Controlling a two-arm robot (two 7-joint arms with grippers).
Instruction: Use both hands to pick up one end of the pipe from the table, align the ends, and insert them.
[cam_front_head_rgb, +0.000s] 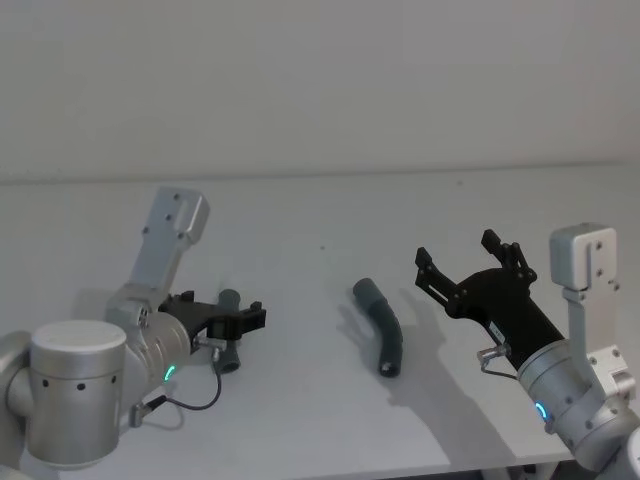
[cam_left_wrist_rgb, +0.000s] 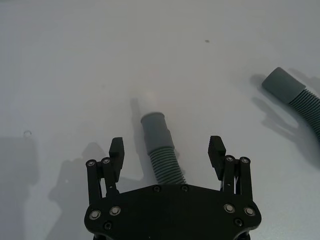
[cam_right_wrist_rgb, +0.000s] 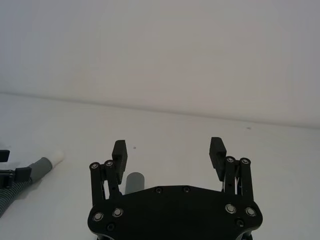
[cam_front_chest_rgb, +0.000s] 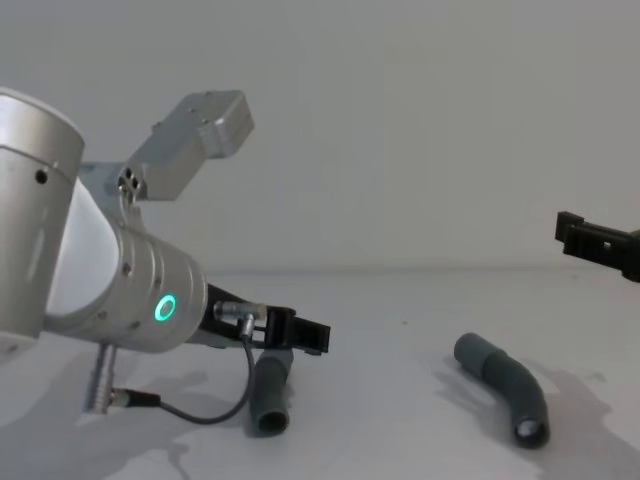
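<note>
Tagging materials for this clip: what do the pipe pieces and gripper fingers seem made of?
Left pipe piece, right pipe piece: matte grey, ribbed middles, probably flexible plastic or rubber. Left gripper and right gripper fingers: matte black, likely plastic.

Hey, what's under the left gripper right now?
One grey pipe piece lies on the table beneath the open left gripper, white tip poking out ahead. The gripper's body covers part of the ribbed middle.
</note>
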